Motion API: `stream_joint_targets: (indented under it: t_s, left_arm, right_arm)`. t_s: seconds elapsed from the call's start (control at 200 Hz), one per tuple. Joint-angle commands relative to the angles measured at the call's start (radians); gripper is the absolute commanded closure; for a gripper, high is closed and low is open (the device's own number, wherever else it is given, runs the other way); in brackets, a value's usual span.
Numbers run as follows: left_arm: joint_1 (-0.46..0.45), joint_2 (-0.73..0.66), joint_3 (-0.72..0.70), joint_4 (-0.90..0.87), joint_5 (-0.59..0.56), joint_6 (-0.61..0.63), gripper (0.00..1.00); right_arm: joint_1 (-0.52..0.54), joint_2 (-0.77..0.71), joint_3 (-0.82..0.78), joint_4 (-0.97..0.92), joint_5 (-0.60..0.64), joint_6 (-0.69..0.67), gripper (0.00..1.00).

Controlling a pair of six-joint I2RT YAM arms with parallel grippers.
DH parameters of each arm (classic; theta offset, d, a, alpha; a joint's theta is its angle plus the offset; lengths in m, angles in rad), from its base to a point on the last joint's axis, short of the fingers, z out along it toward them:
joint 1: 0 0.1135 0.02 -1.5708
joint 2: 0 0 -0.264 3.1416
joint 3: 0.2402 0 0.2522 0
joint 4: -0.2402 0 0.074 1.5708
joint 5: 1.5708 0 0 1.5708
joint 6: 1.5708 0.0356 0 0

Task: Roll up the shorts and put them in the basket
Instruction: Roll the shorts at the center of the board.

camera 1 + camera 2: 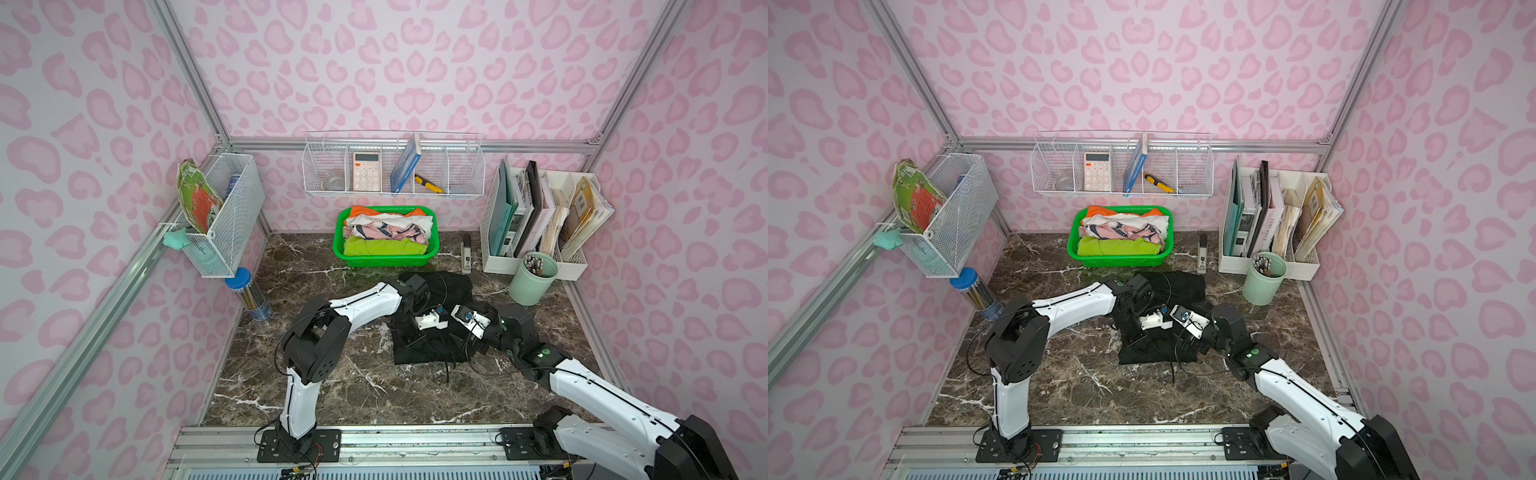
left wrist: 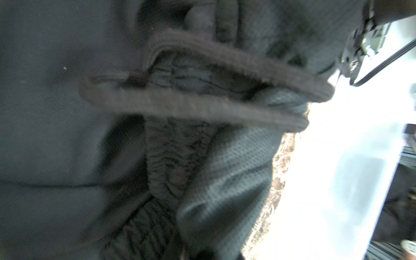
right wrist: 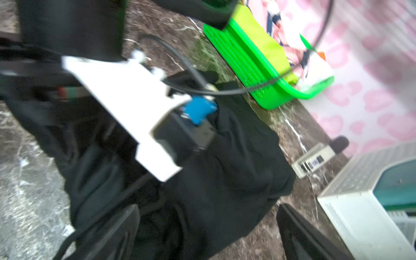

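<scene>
The shorts (image 1: 451,289) lie bunched, seemingly not yet rolled, mid-desk (image 1: 332,374) before the green basket (image 1: 386,262), the right gripper (image 3: 207,235) above them with jaws spread wide, while the left gripper (image 1: 409,337) presses in, its jaws hidden.

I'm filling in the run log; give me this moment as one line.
task: roll shorts | shorts: bunched on table | left gripper: closed on shorts | right gripper: open over shorts
</scene>
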Motion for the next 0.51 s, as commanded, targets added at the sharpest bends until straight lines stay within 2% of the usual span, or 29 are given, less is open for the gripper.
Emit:
stream_joint_targets:
  t_s: [0.0, 0.21, 0.501]
  left_arm:
    - [0.017, 0.051, 0.054, -0.121, 0.067, 0.019, 0.93]
    - [0.053, 0.155, 0.152, -0.229, 0.121, 0.03, 0.92]
    - [0.079, 0.3, 0.285, -0.343, 0.125, 0.035, 0.94]
  right_arm:
    - [0.081, -0.013, -0.043, 0.043, 0.063, -0.159, 0.02]
    - [0.204, 0.019, -0.099, 0.03, 0.166, -0.269, 0.02]
    - [0.296, 0.171, -0.094, 0.063, 0.217, -0.332, 0.02]
